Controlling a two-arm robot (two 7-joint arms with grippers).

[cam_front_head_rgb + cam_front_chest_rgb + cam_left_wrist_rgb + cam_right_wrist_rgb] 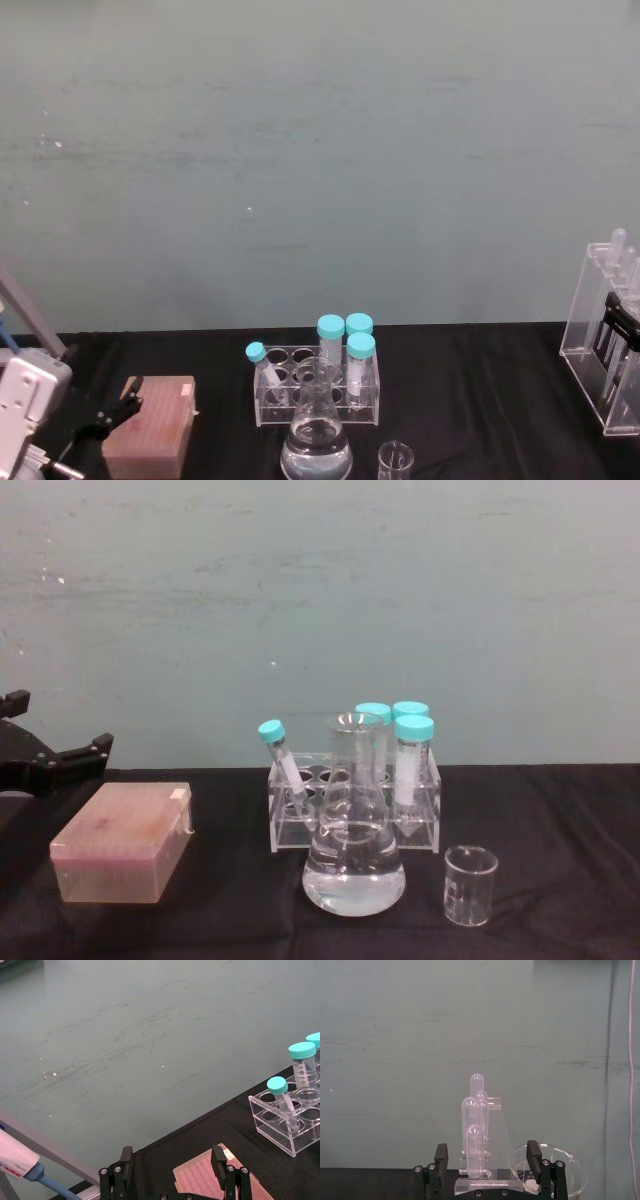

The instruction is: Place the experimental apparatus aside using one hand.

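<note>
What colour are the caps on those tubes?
Turquoise caps, clearest in the chest view.

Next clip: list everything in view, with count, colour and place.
conical flask: one, clear, clear liquid inside, table front centre
small beaker: one, clear, right of the flask
low tube rack: one, clear, behind the flask
capped tubes: four, teal caps, in the low rack
tall rack of glass tubes: one, clear, table's right end
tip box: one, pink, table's left
table: one, black cover
left gripper: open, by the tip box
right gripper: open, astride the tall rack
</note>
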